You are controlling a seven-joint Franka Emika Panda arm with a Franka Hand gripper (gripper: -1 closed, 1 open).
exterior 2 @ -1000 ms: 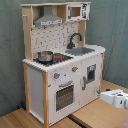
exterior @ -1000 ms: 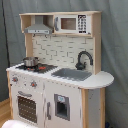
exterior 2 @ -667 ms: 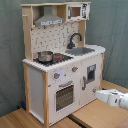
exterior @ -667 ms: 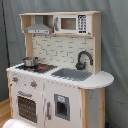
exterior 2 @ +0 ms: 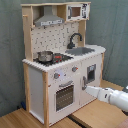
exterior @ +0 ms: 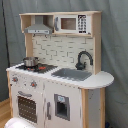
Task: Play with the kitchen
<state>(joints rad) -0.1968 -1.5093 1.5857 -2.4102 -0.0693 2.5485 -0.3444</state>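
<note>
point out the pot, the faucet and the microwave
pot (exterior: 30,61), first exterior view, on its metal side wall
faucet (exterior: 83,58), first exterior view, on its black curved neck
microwave (exterior 2: 76,11), second exterior view, on its door window

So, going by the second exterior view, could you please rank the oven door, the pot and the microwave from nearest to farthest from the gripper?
1. Oven door, low on the kitchen front, beside the gripper.
2. Pot, on the stovetop above.
3. Microwave, on the top shelf.
</note>
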